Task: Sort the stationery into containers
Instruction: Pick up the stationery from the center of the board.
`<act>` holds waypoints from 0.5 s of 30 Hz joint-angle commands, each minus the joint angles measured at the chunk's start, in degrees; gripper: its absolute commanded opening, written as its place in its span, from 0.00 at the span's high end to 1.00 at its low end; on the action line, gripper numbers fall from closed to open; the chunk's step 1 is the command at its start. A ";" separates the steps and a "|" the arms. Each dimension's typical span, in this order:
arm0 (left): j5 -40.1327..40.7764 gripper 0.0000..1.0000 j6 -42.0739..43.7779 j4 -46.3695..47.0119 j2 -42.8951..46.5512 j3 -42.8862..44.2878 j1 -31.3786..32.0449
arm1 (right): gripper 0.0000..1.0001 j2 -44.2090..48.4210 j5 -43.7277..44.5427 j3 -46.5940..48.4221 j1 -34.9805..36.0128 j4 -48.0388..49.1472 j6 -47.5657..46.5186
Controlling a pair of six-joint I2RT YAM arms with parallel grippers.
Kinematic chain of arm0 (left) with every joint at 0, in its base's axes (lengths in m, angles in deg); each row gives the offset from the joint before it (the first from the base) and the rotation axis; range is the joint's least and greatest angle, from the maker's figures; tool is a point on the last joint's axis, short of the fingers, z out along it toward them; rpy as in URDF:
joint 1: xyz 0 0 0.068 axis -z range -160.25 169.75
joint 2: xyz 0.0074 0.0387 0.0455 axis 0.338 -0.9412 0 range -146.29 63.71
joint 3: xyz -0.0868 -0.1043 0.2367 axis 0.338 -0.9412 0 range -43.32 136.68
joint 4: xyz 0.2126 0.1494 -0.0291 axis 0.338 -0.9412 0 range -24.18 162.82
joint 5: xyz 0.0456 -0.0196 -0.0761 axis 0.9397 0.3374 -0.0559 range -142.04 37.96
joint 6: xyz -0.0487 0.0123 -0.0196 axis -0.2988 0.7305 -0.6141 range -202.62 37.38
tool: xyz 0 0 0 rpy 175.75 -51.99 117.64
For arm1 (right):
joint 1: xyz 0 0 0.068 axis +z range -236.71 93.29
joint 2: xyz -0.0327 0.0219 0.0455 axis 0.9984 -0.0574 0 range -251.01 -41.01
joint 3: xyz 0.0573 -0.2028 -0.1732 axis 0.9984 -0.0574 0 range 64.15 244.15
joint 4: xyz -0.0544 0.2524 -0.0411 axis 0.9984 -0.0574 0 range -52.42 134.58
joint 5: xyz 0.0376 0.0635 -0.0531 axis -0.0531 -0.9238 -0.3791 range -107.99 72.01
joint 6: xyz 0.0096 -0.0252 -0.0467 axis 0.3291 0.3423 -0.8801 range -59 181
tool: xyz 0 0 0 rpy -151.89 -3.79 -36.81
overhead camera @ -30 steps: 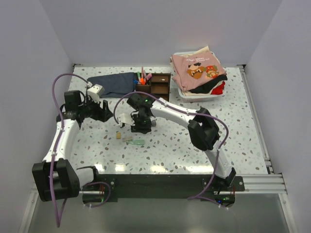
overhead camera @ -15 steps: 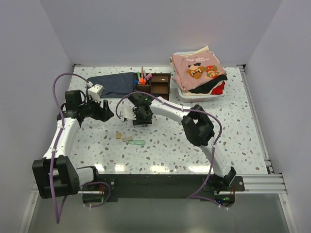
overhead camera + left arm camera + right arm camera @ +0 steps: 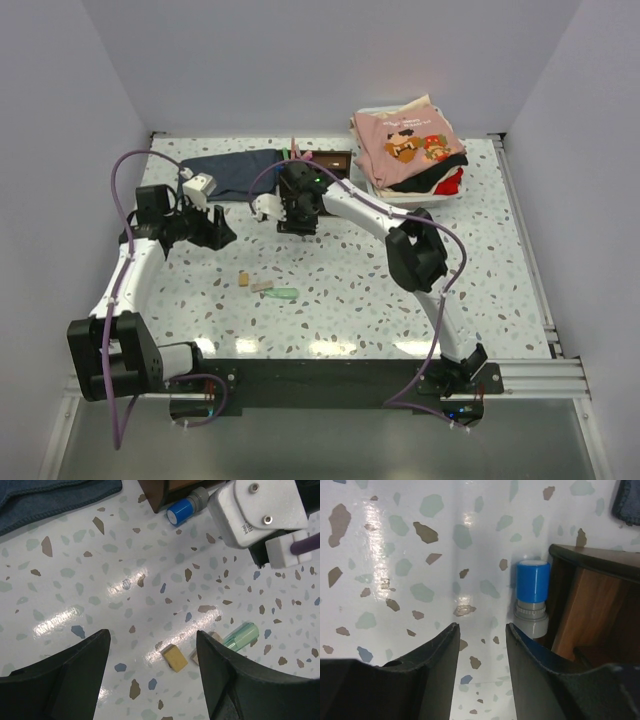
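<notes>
My right gripper [image 3: 297,222] hangs open and empty just in front of the dark brown organiser [image 3: 335,160]. In the right wrist view its jaws [image 3: 482,640] frame bare table. A tiny blue-capped bottle [image 3: 532,597] lies just beyond its right finger, against the organiser's wall [image 3: 590,610]. The bottle [image 3: 185,510] also shows in the left wrist view. My left gripper [image 3: 222,235] is open and empty above the table [image 3: 151,635]. A tan eraser [image 3: 175,657], a pale eraser [image 3: 199,654] and a pale green marker [image 3: 241,635] lie below it, also seen from the top [image 3: 243,280].
A dark blue folded cloth [image 3: 235,172] lies left of the organiser. A white bin with pink clothes [image 3: 410,150] stands at the back right. Pens [image 3: 295,152] stick up from the organiser's left compartment. The right arm's white camera block [image 3: 260,515] hangs near the bottle.
My right gripper has moved from the middle of the table, near the erasers, back towards the organiser. The left arm has hardly moved.
</notes>
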 commanded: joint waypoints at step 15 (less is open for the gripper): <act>-2.35 0.26 -0.78 2.41 -2.47 2.95 -0.32 | 0.44 -0.05 -6.97 2.28 -3.23 12.87 3.48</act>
